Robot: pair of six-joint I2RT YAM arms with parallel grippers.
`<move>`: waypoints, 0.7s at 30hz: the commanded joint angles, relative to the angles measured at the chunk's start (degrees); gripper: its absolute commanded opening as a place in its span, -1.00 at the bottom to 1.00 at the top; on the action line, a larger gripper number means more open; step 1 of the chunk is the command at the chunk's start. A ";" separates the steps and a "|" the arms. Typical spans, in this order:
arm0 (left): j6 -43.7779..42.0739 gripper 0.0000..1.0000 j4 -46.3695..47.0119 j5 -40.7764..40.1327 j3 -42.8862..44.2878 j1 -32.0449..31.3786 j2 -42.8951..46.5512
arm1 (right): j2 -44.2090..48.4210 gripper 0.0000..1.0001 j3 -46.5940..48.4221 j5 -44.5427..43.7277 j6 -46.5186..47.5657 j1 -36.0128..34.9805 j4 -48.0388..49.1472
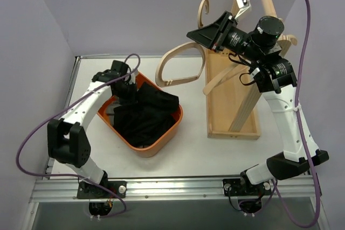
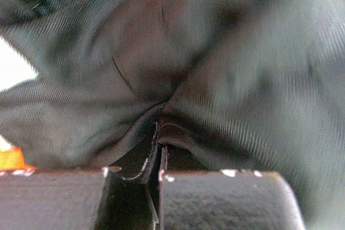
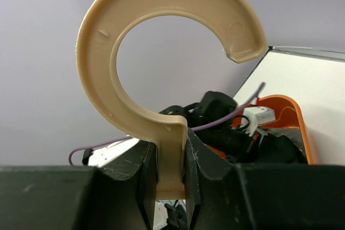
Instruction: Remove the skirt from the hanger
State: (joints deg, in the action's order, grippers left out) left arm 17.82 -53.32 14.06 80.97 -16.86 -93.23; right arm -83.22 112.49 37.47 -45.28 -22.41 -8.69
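The skirt (image 1: 145,114) lies bunched in the orange bin (image 1: 161,145), a dark crumpled heap that fills most of it, and no part of it hangs on the hanger (image 1: 175,52). The bin stands on the white bench (image 1: 194,152), on its left half. The left arm reaches into the bin's far left corner, and the left pincer (image 2: 157,181) is closed on the skirt: its wrist view shows a fold of the black twill pinched between the two fingers (image 2: 226,200), with the cloth filling nearly the whole frame and a sliver of orange at the left edge. The right arm is raised over the right half of the bench. The right pincer (image 3: 171,179) is clamped on the hanger's neck, just below the hook (image 3: 97,52), which curls upward in front of the pale wall. Seen from above, the hanger is bare and held in the air, its curved shoulder stretching left from the pincer toward the bin without touching it. Just to the right of the hanger stands a wooden rack (image 1: 223,106), its tray-like base resting on the bench and its uprights rising out of the top of the view. Hanger and skirt are well apart.
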 commanded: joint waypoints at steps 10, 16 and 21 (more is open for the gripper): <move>-1.66 -0.40 -1.78 -4.49 1.38 -0.45 -5.66 | 2.36 -1.00 0.19 -0.03 3.09 0.53 -4.93; 1.77 0.15 -3.36 -3.52 2.87 -0.63 2.42 | 1.48 -1.00 0.10 0.67 3.44 0.53 -4.59; 5.02 0.22 -5.65 -5.10 6.65 -0.54 8.50 | 0.25 -1.00 0.54 1.81 2.30 0.44 -3.53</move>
State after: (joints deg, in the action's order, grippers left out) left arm 20.05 -56.80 10.35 83.35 -17.50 -89.10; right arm -82.94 112.42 37.36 -42.61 -22.41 -15.57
